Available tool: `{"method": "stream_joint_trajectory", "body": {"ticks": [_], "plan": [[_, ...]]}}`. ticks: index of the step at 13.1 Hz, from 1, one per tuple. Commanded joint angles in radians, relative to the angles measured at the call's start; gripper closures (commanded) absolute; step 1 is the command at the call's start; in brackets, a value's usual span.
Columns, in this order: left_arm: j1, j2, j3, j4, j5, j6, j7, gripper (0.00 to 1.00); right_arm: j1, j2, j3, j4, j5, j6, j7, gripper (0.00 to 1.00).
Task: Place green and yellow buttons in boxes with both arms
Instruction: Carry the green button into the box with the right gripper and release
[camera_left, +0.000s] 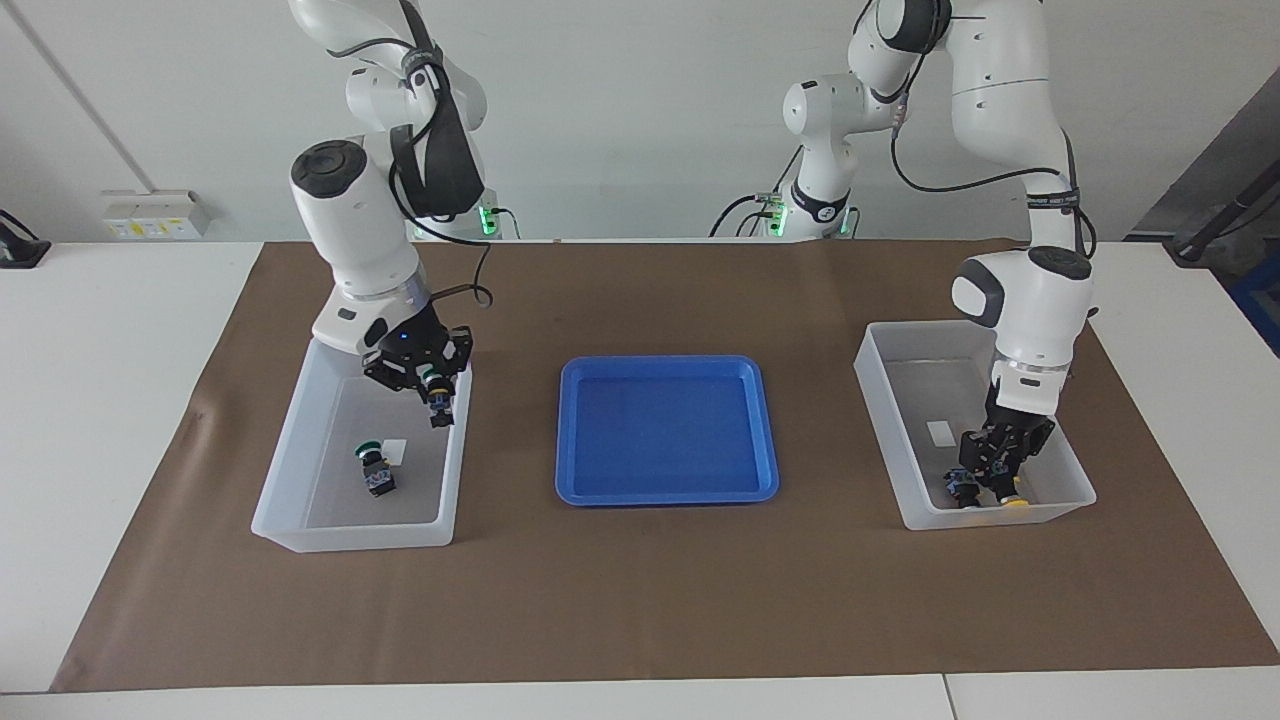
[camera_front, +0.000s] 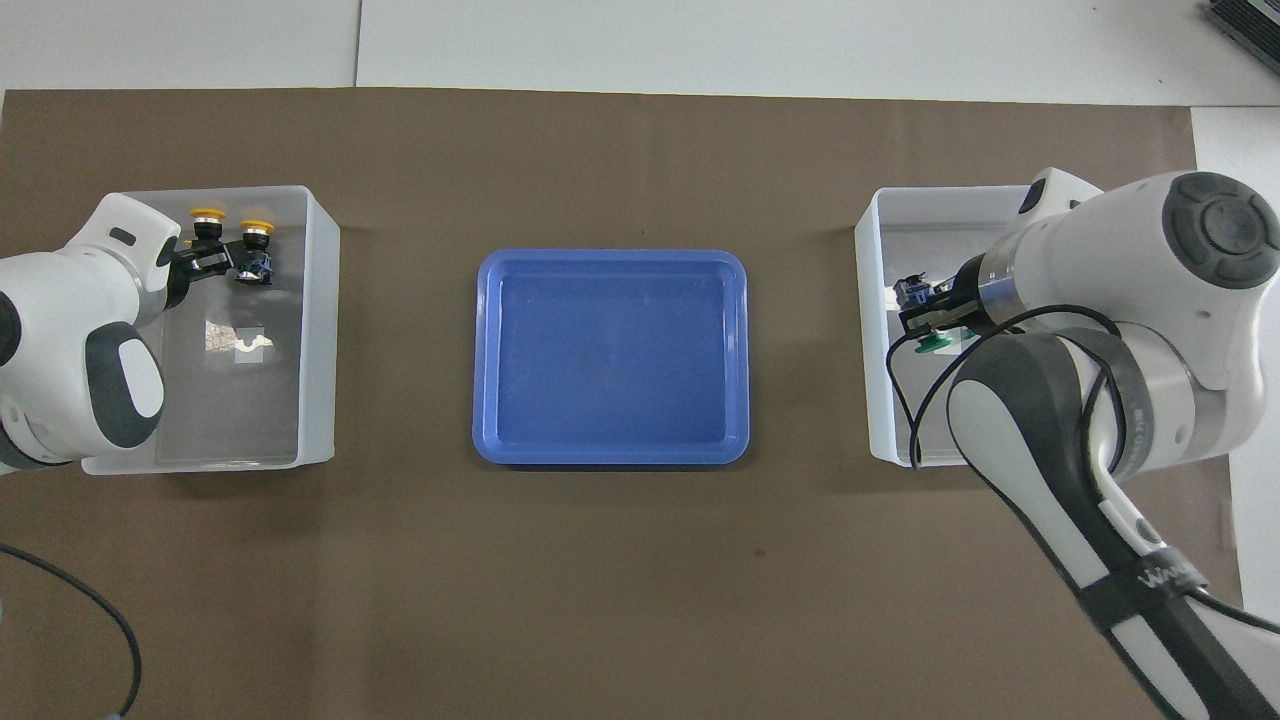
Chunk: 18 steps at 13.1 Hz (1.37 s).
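My right gripper (camera_left: 438, 405) hangs over the box (camera_left: 285, 450) at the right arm's end, shut on a green button (camera_left: 434, 385). A second green button (camera_left: 375, 468) lies on that box's floor by its sticker. My left gripper (camera_left: 1003, 487) is down inside the other box (camera_left: 880, 420), shut on a yellow button (camera_left: 1015, 500) at the floor. The second yellow button (camera_left: 962, 487) lies right beside it. In the overhead view both yellow caps (camera_front: 207, 214) (camera_front: 257, 228) show at the tips of the left gripper (camera_front: 205, 258). There a green cap (camera_front: 930, 345) shows by the right gripper (camera_front: 925, 318).
A shallow blue tray (camera_left: 570, 440) with nothing in it sits mid-table between the two boxes on the brown mat (camera_left: 640, 600). It also shows in the overhead view (camera_front: 485, 360). Both arms hang low over their boxes' walls.
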Motion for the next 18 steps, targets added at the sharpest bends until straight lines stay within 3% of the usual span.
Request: {"method": "stream_joint_trajectory", "body": {"ticks": [1,2,7,8,9,12,15,18], "plan": [[0.004,0.014,-0.003,0.022,-0.007,0.016,0.020,0.33,-0.075,-0.047,0.016,-0.121,0.004,0.056,-0.127,1.00],[0.004,0.014,-0.003,0.021,-0.007,0.016,0.020,0.17,-0.096,-0.045,0.016,-0.155,0.006,0.083,-0.162,1.00],[0.002,0.015,-0.003,0.026,-0.007,0.016,0.026,0.12,-0.140,-0.024,0.016,-0.270,0.006,0.235,-0.239,1.00],[-0.001,0.014,-0.003,0.033,-0.007,0.013,0.041,0.03,-0.146,-0.018,0.016,-0.279,0.006,0.252,-0.239,0.97],[-0.001,0.015,-0.003,0.045,-0.007,-0.003,0.072,0.00,-0.146,-0.009,0.016,-0.284,0.006,0.265,-0.239,0.83],[-0.013,0.007,-0.001,0.044,-0.007,-0.003,0.101,0.00,-0.147,0.001,0.016,-0.278,0.006,0.266,-0.235,0.00],[-0.047,-0.051,-0.001,0.032,-0.007,-0.088,0.118,0.00,-0.131,-0.004,0.016,-0.229,0.006,0.262,-0.188,0.00],[-0.099,-0.176,-0.001,-0.031,-0.005,-0.228,0.126,0.00,-0.083,-0.044,0.014,-0.163,-0.014,0.198,0.015,0.00]]}}
